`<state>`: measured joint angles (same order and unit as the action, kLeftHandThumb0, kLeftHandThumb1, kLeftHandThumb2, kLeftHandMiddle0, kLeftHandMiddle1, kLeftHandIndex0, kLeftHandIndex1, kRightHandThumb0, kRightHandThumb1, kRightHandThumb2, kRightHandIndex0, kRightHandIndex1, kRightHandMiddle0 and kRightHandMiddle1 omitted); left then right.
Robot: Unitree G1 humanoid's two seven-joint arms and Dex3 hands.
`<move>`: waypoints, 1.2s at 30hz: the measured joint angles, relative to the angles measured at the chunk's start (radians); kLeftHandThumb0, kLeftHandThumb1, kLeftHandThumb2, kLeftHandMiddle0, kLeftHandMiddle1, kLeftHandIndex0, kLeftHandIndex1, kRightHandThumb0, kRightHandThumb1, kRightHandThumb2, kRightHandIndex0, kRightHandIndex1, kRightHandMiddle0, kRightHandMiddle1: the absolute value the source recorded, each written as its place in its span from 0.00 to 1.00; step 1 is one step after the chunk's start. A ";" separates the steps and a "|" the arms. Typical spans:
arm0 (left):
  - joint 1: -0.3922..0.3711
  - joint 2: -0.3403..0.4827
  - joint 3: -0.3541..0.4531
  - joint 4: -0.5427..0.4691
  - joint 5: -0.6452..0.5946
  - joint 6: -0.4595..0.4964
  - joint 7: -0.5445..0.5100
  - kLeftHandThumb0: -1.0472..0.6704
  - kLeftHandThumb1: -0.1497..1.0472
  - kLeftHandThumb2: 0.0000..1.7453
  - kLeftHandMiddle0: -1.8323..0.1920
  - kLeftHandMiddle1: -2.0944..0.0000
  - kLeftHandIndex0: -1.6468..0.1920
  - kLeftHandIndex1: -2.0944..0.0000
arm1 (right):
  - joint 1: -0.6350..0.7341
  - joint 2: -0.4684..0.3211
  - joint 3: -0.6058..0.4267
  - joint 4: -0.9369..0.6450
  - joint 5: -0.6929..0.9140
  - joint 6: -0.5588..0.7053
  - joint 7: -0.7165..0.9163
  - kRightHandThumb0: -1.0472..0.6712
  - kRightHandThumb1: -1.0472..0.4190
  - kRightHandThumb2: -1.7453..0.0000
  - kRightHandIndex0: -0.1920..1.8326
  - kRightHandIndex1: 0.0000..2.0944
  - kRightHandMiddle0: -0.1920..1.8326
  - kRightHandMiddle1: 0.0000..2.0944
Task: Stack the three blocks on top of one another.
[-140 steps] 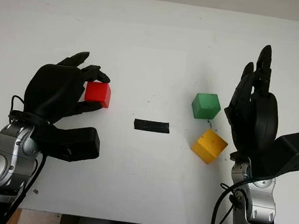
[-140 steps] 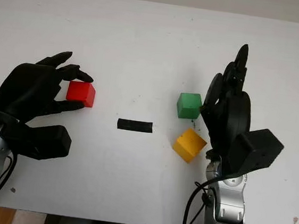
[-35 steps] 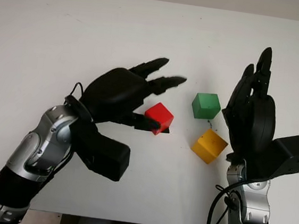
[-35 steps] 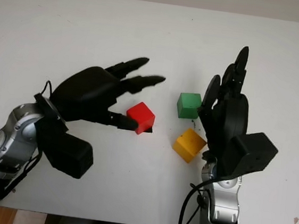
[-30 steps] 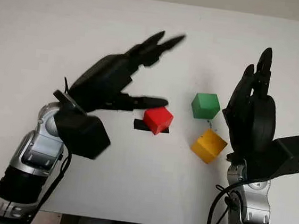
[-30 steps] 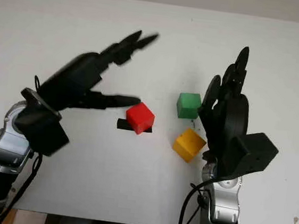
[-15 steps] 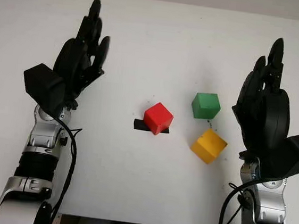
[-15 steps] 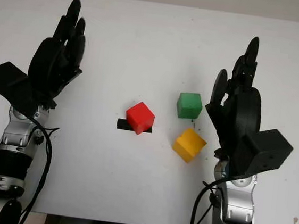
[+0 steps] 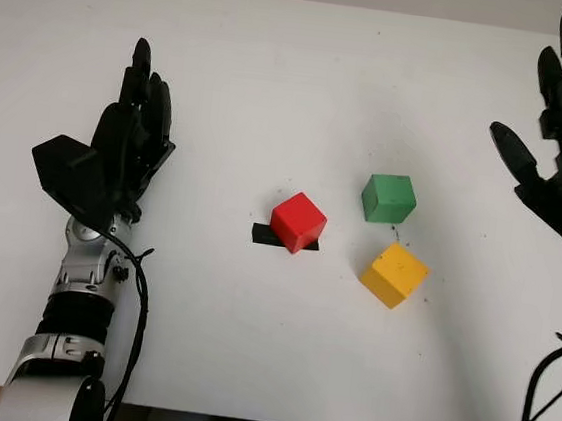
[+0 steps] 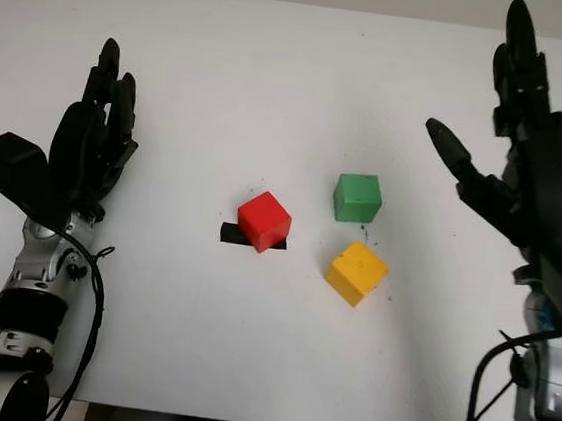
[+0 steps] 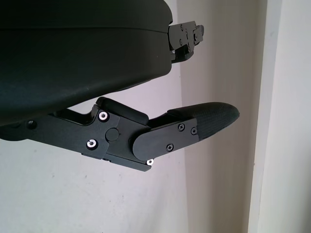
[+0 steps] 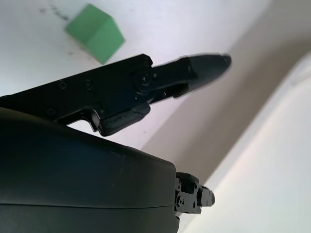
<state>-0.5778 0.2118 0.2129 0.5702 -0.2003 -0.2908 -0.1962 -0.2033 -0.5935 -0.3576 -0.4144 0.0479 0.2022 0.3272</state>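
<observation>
- Red block is seen at the middle of the white table, sitting partly on a short strip of black tape and turned so that one corner faces the viewer.
- Green block is placed to the right of the red one and a little farther back, apart from it.
- Yellow block lies nearer the front edge, just below the green block and apart from it, turned at an angle.
- All three blocks are set singly on the table surface; none is stacked on another, so no part of the tower has been built.
- Left hand is raised at the left side of the table, well apart from the blocks, open and holding nothing.
- Right hand is raised at the right side, beyond the green and yellow blocks, open and holding nothing; the green block is also caught past one of its fingers in the right wrist view.
- Step in hand, as judged: the red block appears to be set as the base on the tape mark, with a second block yet to be fetched.
- Next move, as judged: the right hand would need to be lowered over the green or yellow block, closed on its sides, lifted, and carried over the red block, with the faces squared up so that the block sits flat and does not slide off.
</observation>
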 measured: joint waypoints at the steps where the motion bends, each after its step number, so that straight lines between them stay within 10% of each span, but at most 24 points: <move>1: 0.002 -0.001 0.000 -0.005 0.000 0.000 0.001 0.20 1.00 0.42 0.99 0.97 0.98 0.98 | 0.007 -0.034 -0.006 -0.020 -0.008 0.026 0.025 0.23 0.14 0.98 0.12 0.05 0.15 0.07; 7: 0.009 -0.007 -0.007 -0.034 0.007 -0.005 0.000 0.19 1.00 0.43 1.00 0.99 1.00 0.99 | 0.038 -0.283 -0.026 -0.075 -0.119 0.032 0.202 0.21 0.22 0.98 0.17 0.05 0.24 0.05; 18: 0.044 0.001 -0.018 -0.124 0.028 0.049 -0.013 0.18 1.00 0.42 0.99 0.98 0.99 0.98 | -0.015 -0.462 0.129 -0.062 -0.257 -0.129 0.376 0.23 0.21 0.97 0.18 0.03 0.32 0.05; 36: 0.065 0.011 -0.017 -0.168 0.036 0.087 -0.002 0.20 1.00 0.40 0.97 0.97 0.98 0.97 | -0.039 -0.450 0.294 0.017 -0.517 -0.466 0.300 0.28 0.20 0.97 0.11 0.02 0.34 0.04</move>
<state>-0.5128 0.2224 0.1960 0.4017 -0.1644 -0.2040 -0.1986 -0.2421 -1.0438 -0.0639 -0.3970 -0.4692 -0.2643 0.6270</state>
